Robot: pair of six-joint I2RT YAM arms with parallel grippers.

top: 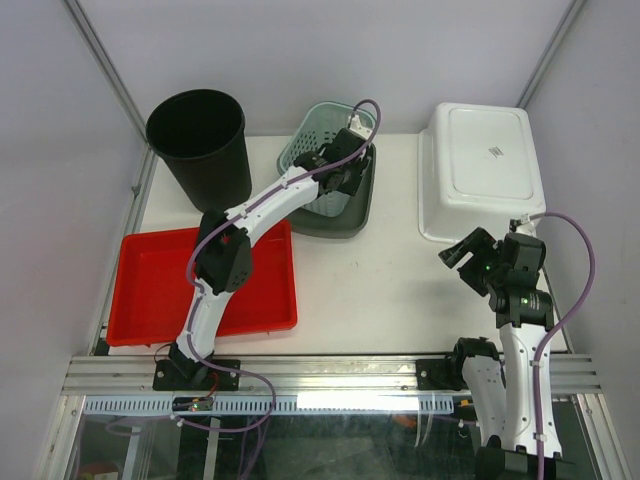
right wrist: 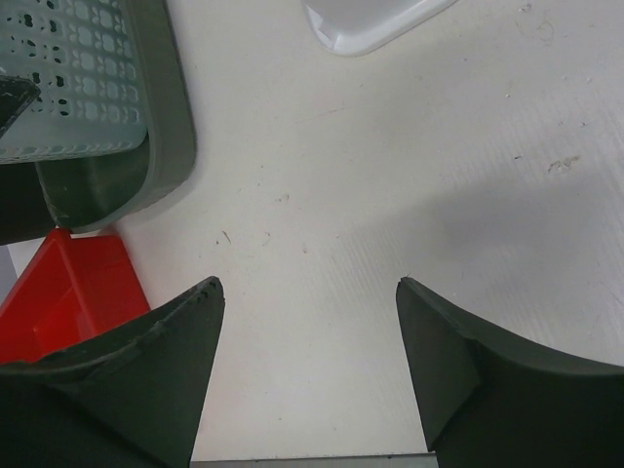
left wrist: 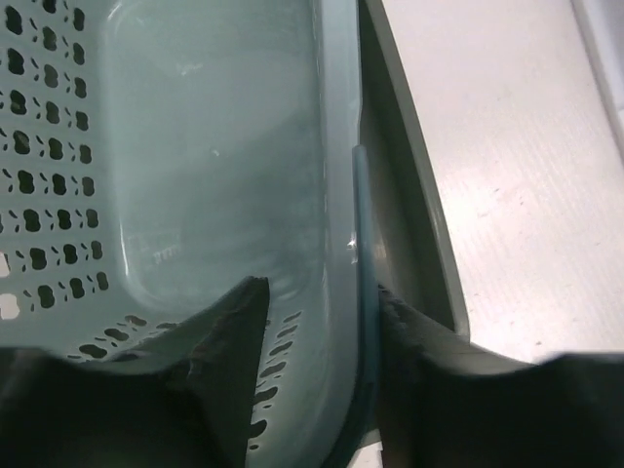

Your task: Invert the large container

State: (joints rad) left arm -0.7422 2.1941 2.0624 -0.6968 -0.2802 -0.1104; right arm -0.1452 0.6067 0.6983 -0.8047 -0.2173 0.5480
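A teal perforated basket (top: 322, 138) stands tilted in a grey-green tub (top: 345, 222) at the back middle. My left gripper (top: 345, 168) straddles the basket's right rim. In the left wrist view one finger is inside the basket (left wrist: 195, 175), the other is outside between the rim and the grey-green tub (left wrist: 414, 195), and the gripper (left wrist: 322, 302) is closing on the rim. A large white tub (top: 485, 160) lies bottom-up at the back right. My right gripper (top: 460, 255) hangs open and empty just in front of it, over bare table (right wrist: 307, 288).
A tall black bin (top: 200, 140) stands at the back left. A red tray (top: 150, 290) lies at the front left under the left arm. The right wrist view shows the white tub's corner (right wrist: 370, 19), the basket (right wrist: 68, 88), the grey-green tub (right wrist: 171, 127) and the red tray (right wrist: 68, 283).
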